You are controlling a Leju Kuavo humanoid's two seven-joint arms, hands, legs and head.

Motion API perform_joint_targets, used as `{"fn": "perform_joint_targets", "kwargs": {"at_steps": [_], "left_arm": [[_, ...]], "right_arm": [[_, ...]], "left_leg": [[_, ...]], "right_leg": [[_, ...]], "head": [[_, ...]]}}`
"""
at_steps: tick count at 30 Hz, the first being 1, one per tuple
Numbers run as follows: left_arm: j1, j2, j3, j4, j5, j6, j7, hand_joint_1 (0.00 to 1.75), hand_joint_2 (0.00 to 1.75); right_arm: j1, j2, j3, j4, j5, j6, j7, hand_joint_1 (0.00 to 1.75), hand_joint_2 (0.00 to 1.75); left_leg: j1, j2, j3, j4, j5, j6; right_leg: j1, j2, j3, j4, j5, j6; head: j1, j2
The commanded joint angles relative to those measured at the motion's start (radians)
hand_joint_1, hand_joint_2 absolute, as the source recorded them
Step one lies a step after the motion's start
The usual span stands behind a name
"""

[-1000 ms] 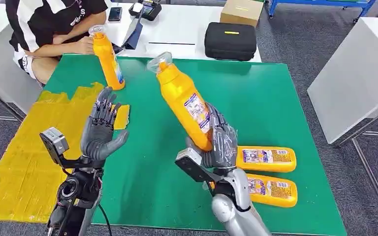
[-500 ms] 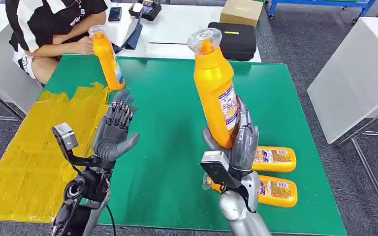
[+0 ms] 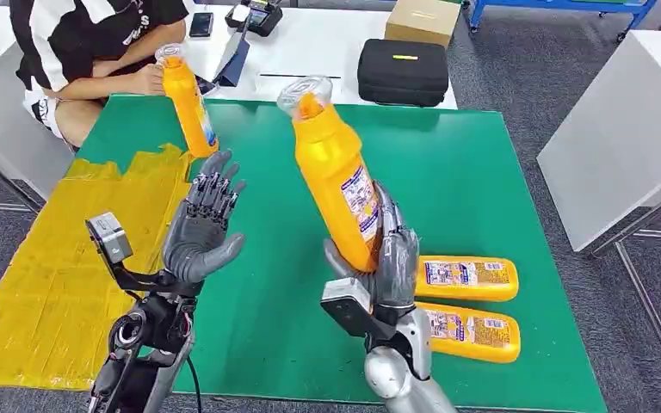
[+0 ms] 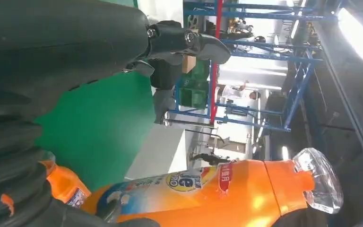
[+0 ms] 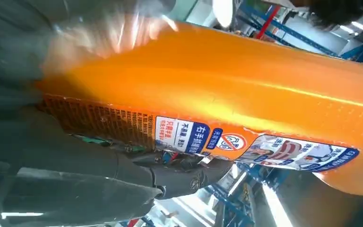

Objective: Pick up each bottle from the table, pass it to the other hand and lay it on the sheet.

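Held bottle: the orange bottle (image 3: 336, 176) is clamped at its base in the right hand (image 3: 385, 258), raised above the green worktop (image 3: 473, 172); its clear cap (image 3: 305, 93) leans toward the left hand.
Change: half a second ago the bottle stood nearly upright and further from the left hand; it now tilts and sits closer to it.
Left hand: the left hand (image 3: 202, 228) waits beside the held bottle, palm toward it, fingers (image 3: 215, 185) apart, holding nothing.
Meaning: judged as the approach to the hand-over; no transfer yet.
Sheet: the yellow sheet (image 3: 43, 258) lies beyond the left hand from the held bottle.
Other bottles: two lying bottles (image 3: 465, 279) rest just to the right of the right hand; a standing bottle (image 3: 188, 99) is held by a person (image 3: 95, 43) at the sheet's far end.
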Motion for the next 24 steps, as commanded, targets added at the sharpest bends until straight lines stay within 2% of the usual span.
{"fn": "perform_joint_targets", "kwargs": {"at_steps": [1, 4, 7, 13, 15, 24], "left_arm": [[-0.028, 0.049, -0.017, 0.018, 0.012, -0.005, 0.004, 0.00, 1.75], [-0.031, 0.052, -0.009, 0.028, 0.018, -0.013, -0.001, 0.00, 1.75], [-0.034, 0.050, -0.005, 0.046, 0.016, -0.020, -0.003, 0.00, 1.75], [-0.035, 0.044, 0.005, 0.042, 0.008, -0.027, -0.004, 0.00, 1.75], [-0.035, 0.044, 0.005, 0.042, 0.008, -0.027, -0.004, 0.00, 1.75], [-0.023, 0.043, 0.013, 0.012, 0.014, -0.049, 0.000, 0.00, 1.75]], "right_arm": [[-0.068, -0.041, 0.104, 0.091, 0.015, 0.071, 0.043, 1.75, 1.75], [-0.089, -0.052, 0.170, 0.119, 0.083, 0.153, 0.080, 1.75, 1.75], [-0.094, -0.054, 0.204, 0.125, 0.131, 0.168, 0.075, 1.75, 1.75], [-0.103, -0.065, 0.230, 0.123, 0.198, 0.162, 0.087, 1.75, 1.75], [-0.103, -0.065, 0.230, 0.123, 0.198, 0.162, 0.087, 1.75, 1.75], [-0.124, -0.074, 0.235, 0.146, 0.209, 0.155, 0.093, 1.75, 1.75]], "left_leg": [[0.000, 0.001, 0.006, 0.000, -0.002, 0.001], [0.001, 0.001, 0.004, 0.000, -0.002, 0.000], [0.001, 0.001, 0.004, 0.000, -0.001, 0.000], [0.001, 0.001, 0.007, 0.000, -0.003, 0.001], [0.000, 0.000, 0.003, 0.000, -0.001, 0.001], [0.001, 0.001, 0.004, 0.000, -0.002, 0.001]], "right_leg": [[0.001, 0.002, 0.005, 0.000, -0.002, -0.006], [0.001, 0.002, 0.004, 0.000, -0.001, -0.005], [0.001, 0.002, 0.003, -0.001, 0.000, -0.004], [0.001, 0.002, 0.006, 0.000, -0.002, -0.007], [0.001, 0.001, 0.003, 0.000, -0.001, -0.004], [0.001, 0.002, 0.003, 0.000, -0.001, -0.005]], "head": [[0.000, 0.000], [0.000, 0.000], [0.000, 0.000], [0.000, 0.000], [0.000, 0.000], [0.000, 0.000]]}}
